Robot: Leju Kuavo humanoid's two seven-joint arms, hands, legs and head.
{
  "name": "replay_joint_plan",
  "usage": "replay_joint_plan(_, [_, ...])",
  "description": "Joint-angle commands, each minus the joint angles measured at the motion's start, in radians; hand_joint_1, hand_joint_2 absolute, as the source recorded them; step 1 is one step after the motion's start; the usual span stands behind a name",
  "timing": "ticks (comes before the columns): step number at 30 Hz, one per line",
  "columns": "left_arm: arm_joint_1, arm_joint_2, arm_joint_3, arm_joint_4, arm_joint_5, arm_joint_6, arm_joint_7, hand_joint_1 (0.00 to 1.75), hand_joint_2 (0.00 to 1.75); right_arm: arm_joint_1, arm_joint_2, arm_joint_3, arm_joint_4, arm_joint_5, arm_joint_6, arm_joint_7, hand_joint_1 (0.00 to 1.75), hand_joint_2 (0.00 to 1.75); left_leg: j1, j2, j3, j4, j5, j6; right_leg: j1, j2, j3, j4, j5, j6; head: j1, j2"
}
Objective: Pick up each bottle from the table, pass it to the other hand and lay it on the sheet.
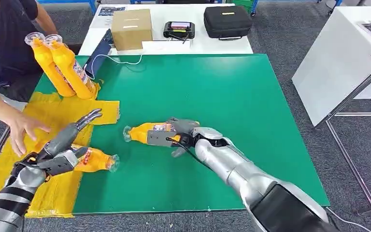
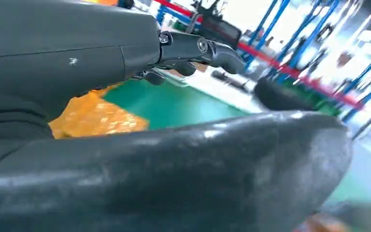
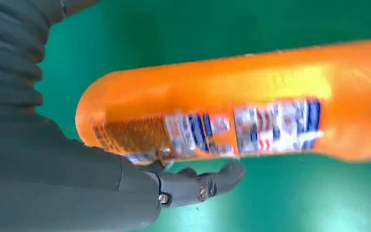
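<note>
Centre of the head view: right hand [image 1: 181, 135] open over an orange plastic bottle with a printed label [image 1: 147, 133] over the green desk [image 1: 251, 96]. Lower left — left hand [image 1: 63, 152] spread over a second orange bottle [image 1: 96, 161] at the yellow sheet [image 1: 53, 116] edge. Risk: a loose hold lets the smooth bottle slip or roll.

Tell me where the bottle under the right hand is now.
In the head view the bottle lies on its side near the middle of the green mat, under the right hand, just right of the yellow sheet.
</note>
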Motion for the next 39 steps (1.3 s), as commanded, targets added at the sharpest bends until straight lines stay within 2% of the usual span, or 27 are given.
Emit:
replay_joint_plan(1, [0.057, -0.114, 0.165, -0.156, 0.074, -0.076, -0.029, 0.00, 0.00, 0.006, -0.049, 0.152, 0.173, 0.215, -0.013, 0.126, 0.00, 1.75, 0.002, -0.002, 0.003, 0.000, -0.001, -0.001, 0.001, 0.003, 0.005, -0.002, -0.001, -0.001, 0.000, 0.000])
replay_joint_plan(4, [0.034, -0.136, 0.157, -0.127, 0.088, -0.105, -0.039, 0.00, 0.00, 0.066, -0.086, 0.202, 0.217, 0.299, 0.028, 0.170, 0.02, 1.75, 0.001, -0.006, 0.004, -0.002, 0.000, -0.001, 0.001, -0.002, 0.007, -0.004, -0.001, -0.001, 0.000, 0.000])
replay_joint_plan(5, [0.022, -0.142, 0.149, -0.112, 0.087, -0.104, -0.039, 0.00, 0.00, 0.090, -0.093, 0.221, 0.228, 0.328, 0.053, 0.174, 1.45, 1.75, 0.002, -0.007, 0.005, -0.001, -0.001, -0.001, 0.001, -0.001, 0.008, -0.004, -0.001, -0.002, -0.001, 0.000])
replay_joint_plan(6, [0.016, -0.144, 0.141, -0.106, 0.088, -0.106, -0.042, 0.00, 0.00, 0.113, -0.101, 0.225, 0.233, 0.340, 0.059, 0.173, 1.75, 1.75, 0.002, -0.006, 0.004, -0.002, 0.000, -0.001, 0.001, -0.002, 0.007, -0.004, -0.001, -0.001, 0.000, 0.000])
replay_joint_plan(9, [0.009, -0.152, 0.129, -0.104, 0.121, -0.114, -0.048, 0.00, 0.00, 0.182, -0.105, 0.245, 0.248, 0.375, 0.079, 0.176, 1.75, 1.75, 0.003, -0.010, 0.010, -0.004, 0.000, -0.001, 0.002, -0.004, 0.014, -0.008, -0.001, -0.002, 0.001, 0.000])
replay_joint_plan(11, [0.015, -0.147, 0.126, -0.117, 0.142, -0.112, -0.048, 0.00, 0.00, 0.215, -0.097, 0.263, 0.250, 0.408, 0.088, 0.187, 1.75, 1.75, 0.002, -0.007, 0.015, -0.002, -0.002, -0.001, 0.002, -0.004, 0.012, -0.006, -0.002, -0.002, 0.000, 0.000])
replay_joint_plan(13, [0.020, -0.139, 0.123, -0.129, 0.157, -0.114, -0.048, 0.00, 0.00, 0.239, -0.087, 0.264, 0.248, 0.428, 0.101, 0.195, 1.75, 1.75, 0.004, -0.010, 0.019, -0.004, -0.002, -0.003, 0.003, -0.005, 0.010, -0.009, -0.004, -0.007, 0.000, 0.000])
replay_joint_plan(15, [0.023, -0.139, 0.125, -0.133, 0.165, -0.114, -0.048, 0.00, 0.00, 0.243, -0.080, 0.237, 0.243, 0.413, 0.093, 0.195, 1.75, 1.75, 0.004, -0.005, 0.030, -0.003, -0.008, -0.003, 0.002, -0.002, 0.019, -0.007, -0.010, -0.009, -0.001, 0.000])
replay_joint_plan(19, [0.039, -0.141, 0.144, -0.143, 0.155, -0.113, -0.047, 0.00, 0.00, 0.203, -0.071, 0.152, 0.225, 0.375, 0.040, 0.194, 1.75, 1.75, 0.003, -0.006, 0.035, -0.003, -0.007, -0.003, 0.002, -0.003, 0.024, -0.007, -0.010, -0.010, 0.000, 0.000])
replay_joint_plan(20, [0.040, -0.140, 0.145, -0.143, 0.155, -0.113, -0.047, 0.00, 0.00, 0.197, -0.070, 0.151, 0.225, 0.376, 0.045, 0.194, 1.75, 1.75, 0.004, -0.008, 0.030, -0.004, -0.004, -0.004, 0.002, -0.003, 0.020, -0.009, -0.007, -0.011, -0.001, 0.000])
replay_joint_plan(21, [0.044, -0.141, 0.148, -0.147, 0.158, -0.119, -0.045, 0.00, 0.00, 0.197, -0.072, 0.127, 0.214, 0.360, 0.018, 0.188, 1.75, 1.75, 0.004, -0.005, 0.032, -0.002, -0.006, -0.003, 0.002, -0.001, 0.021, -0.006, -0.008, -0.010, 0.000, 0.000])
replay_joint_plan(22, [0.064, -0.151, 0.171, -0.166, 0.176, -0.134, -0.031, 0.00, 0.00, 0.187, -0.066, 0.032, 0.192, 0.296, -0.078, 0.136, 1.75, 1.75, 0.003, -0.004, 0.035, -0.002, -0.008, -0.003, 0.002, -0.001, 0.023, -0.005, -0.009, -0.010, -0.001, 0.000])
replay_joint_plan(23, [0.080, -0.153, 0.181, -0.182, 0.184, -0.142, -0.028, 0.00, 0.00, 0.168, -0.061, -0.001, 0.188, 0.273, -0.092, 0.116, 1.75, 1.75, 0.004, -0.006, 0.033, -0.004, -0.005, -0.003, 0.002, -0.001, 0.022, -0.007, -0.007, -0.011, 0.000, 0.000])
replay_joint_plan(24, [0.111, -0.165, 0.210, -0.214, 0.227, -0.168, -0.005, 0.00, 0.00, 0.158, -0.056, -0.126, 0.138, 0.161, -0.197, 0.001, 1.75, 1.75, 0.003, -0.003, 0.036, -0.002, -0.008, -0.003, 0.001, 0.001, 0.024, -0.005, -0.009, -0.010, -0.001, 0.000])
replay_joint_plan(25, [0.152, -0.187, 0.246, -0.263, 0.293, -0.209, 0.031, 0.00, 0.00, 0.139, -0.048, -0.243, 0.080, 0.051, -0.244, -0.109, 1.75, 1.75, 0.003, -0.002, 0.031, -0.003, -0.006, -0.003, 0.002, 0.002, 0.019, -0.006, -0.007, -0.011, 0.000, 0.000])
replay_joint_plan(26, [0.182, -0.208, 0.269, -0.304, 0.333, -0.228, 0.059, 0.00, 0.00, 0.140, -0.047, -0.320, 0.011, -0.030, -0.251, -0.173, 1.75, 1.75, 0.003, 0.001, 0.033, -0.001, -0.008, -0.003, 0.001, 0.005, 0.020, -0.003, -0.007, -0.010, 0.000, 0.000])
replay_joint_plan(29, [0.206, -0.216, 0.266, -0.347, 0.337, -0.231, 0.079, 0.00, 0.00, 0.154, -0.069, -0.324, -0.083, -0.036, -0.208, -0.133, 1.75, 1.75, 0.003, 0.006, 0.030, -0.002, -0.008, -0.003, 0.002, 0.010, 0.022, -0.004, -0.002, -0.010, 0.000, 0.000])
replay_joint_plan(30, [0.205, -0.215, 0.266, -0.346, 0.337, -0.231, 0.080, 0.00, 0.00, 0.162, -0.070, -0.324, -0.083, -0.036, -0.207, -0.134, 1.75, 1.75, 0.003, 0.008, 0.032, -0.001, -0.009, -0.003, 0.002, 0.011, 0.029, -0.003, -0.003, -0.008, 0.000, 0.000])
replay_joint_plan(31, [0.202, -0.215, 0.266, -0.344, 0.337, -0.231, 0.080, 0.00, 0.00, 0.168, -0.072, -0.323, -0.081, -0.035, -0.208, -0.134, 1.75, 1.75, 0.002, 0.011, 0.030, -0.001, -0.008, -0.003, 0.001, 0.013, 0.025, -0.002, -0.001, -0.007, 0.000, 0.000])
replay_joint_plan(33, [0.191, -0.212, 0.263, -0.327, 0.336, -0.232, 0.080, 0.00, 0.00, 0.173, -0.069, -0.319, -0.072, -0.033, -0.218, -0.140, 1.75, 1.75, 0.003, 0.008, 0.023, 0.000, -0.006, -0.004, 0.002, 0.011, 0.018, -0.002, 0.000, -0.007, -0.001, 0.000])
replay_joint_plan(35, [0.191, -0.212, 0.263, -0.327, 0.336, -0.232, 0.080, 0.00, 0.00, 0.173, -0.069, -0.319, -0.072, -0.033, -0.218, -0.140, 1.75, 1.75, 0.003, 0.004, 0.018, 0.000, -0.003, -0.004, 0.002, 0.008, 0.016, -0.002, -0.001, -0.007, 0.000, 0.000])
replay_joint_plan(39, [0.191, -0.212, 0.263, -0.327, 0.336, -0.232, 0.080, 0.00, 0.00, 0.173, -0.069, -0.319, -0.072, -0.033, -0.218, -0.140, 1.75, 1.75, 0.004, 0.005, 0.013, 0.000, -0.004, -0.003, 0.004, 0.010, 0.012, -0.001, 0.000, -0.007, -0.001, 0.000])
